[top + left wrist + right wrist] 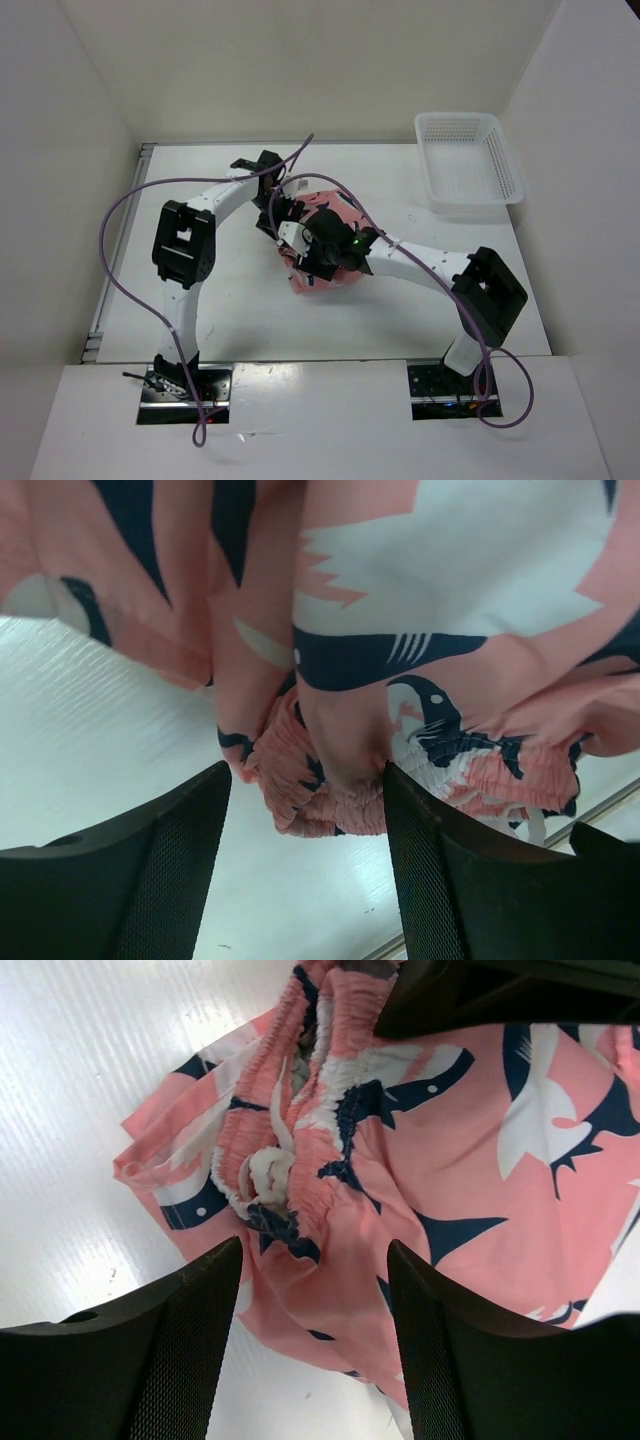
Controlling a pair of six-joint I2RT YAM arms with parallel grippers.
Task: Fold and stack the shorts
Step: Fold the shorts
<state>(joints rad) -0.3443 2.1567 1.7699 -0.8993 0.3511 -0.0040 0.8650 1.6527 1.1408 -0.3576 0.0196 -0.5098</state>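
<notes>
Shorts (pixel 310 280) sit bunched in a crumpled heap at the middle of the white table (pixel 240 310), mostly covered from above by both grippers. White mesh basket (pixel 468 160) is well apart, at about 2 o'clock from the heap, by the far right corner. Left gripper (pixel 290 225) is over the heap's 11 o'clock edge, and right gripper (pixel 318 258) is over its middle, coming in from 4 o'clock. Left wrist view: left gripper (pixel 305 780) fingers (pixel 170 870) spread wide, nothing pinched; the gathered elastic waistband (pixel 320 800) bulges at the gap between the tips, fabric draped at 12 o'clock, bare table (pixel 90 720) at 9 o'clock. Right wrist view: right gripper (pixel 312 1260) fingers (pixel 430 1350) also spread apart, released, hovering over pink fabric; shorts (pixel 470 1190) are rumpled on the table (pixel 80 1110), waistband (pixel 330 1110) ruched, white drawstring knot (pixel 265 1175) at its 7 o'clock. A dark part, apparently the other gripper, shows at 1 o'clock. A purple cable (pixel 130 200) loops off the left arm.
</notes>
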